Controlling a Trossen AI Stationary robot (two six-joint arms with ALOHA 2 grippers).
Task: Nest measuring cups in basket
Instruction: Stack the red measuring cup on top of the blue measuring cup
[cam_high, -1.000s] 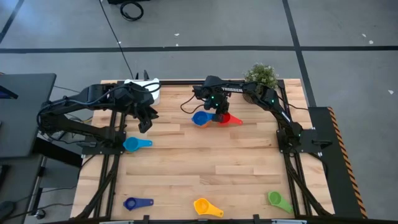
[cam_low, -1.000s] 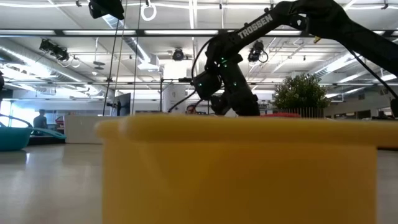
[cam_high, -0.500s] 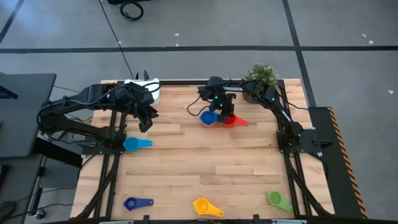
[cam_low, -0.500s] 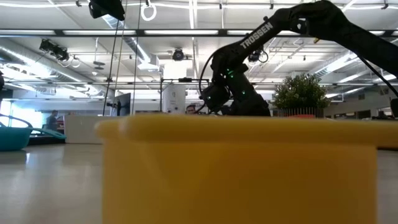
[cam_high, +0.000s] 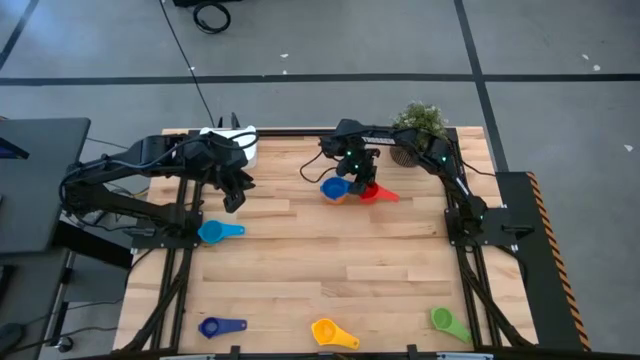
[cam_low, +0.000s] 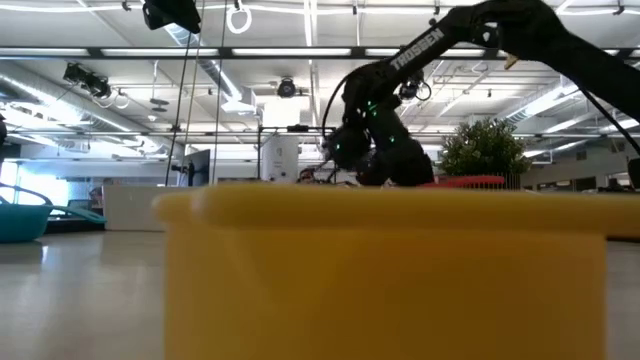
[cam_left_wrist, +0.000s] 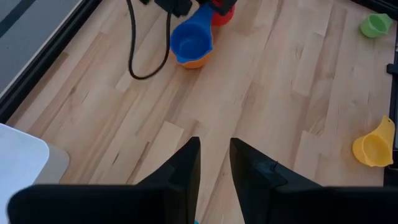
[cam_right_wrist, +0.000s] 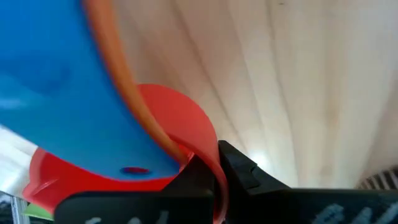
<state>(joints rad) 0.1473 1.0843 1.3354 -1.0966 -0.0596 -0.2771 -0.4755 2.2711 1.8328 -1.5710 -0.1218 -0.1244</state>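
Cups: blue measuring cup (cam_high: 333, 189) sits inside the orange measuring cup (cam_left_wrist: 194, 62), toward the far middle of the desk (cam_high: 330, 270); only an orange rim shows under the blue bowl. Red measuring cup (cam_high: 372, 193) lies just beside this pair, on the side nearer the right arm. In the right wrist view the blue bowl, orange rim and red cup crowd the frame together.

Right tool (cam_high: 356, 181) is over the stacked cups, fingers closed on a thin orange-red cup edge; the right wrist view shows that edge pinched between the two fingers (cam_right_wrist: 202, 177), but I cannot tell for certain which cup it belongs to.

Remaining cups, well apart from each other: light blue measuring cup (cam_high: 218, 232) near the left arm's base; dark blue measuring cup (cam_high: 220, 326), yellow measuring cup (cam_high: 331, 332) and green measuring cup (cam_high: 447, 321) spread along the near edge. The yellow one fills most of the low view.

Basket (cam_high: 238, 142): white, at the far left corner of the desk, partly hidden by the left arm; contents not visible.

Left tool (cam_high: 233, 195) hangs above the desk near the basket, fingers parted with a narrow gap and nothing between them.

Potted plant (cam_high: 418, 122) stands at the far right corner.
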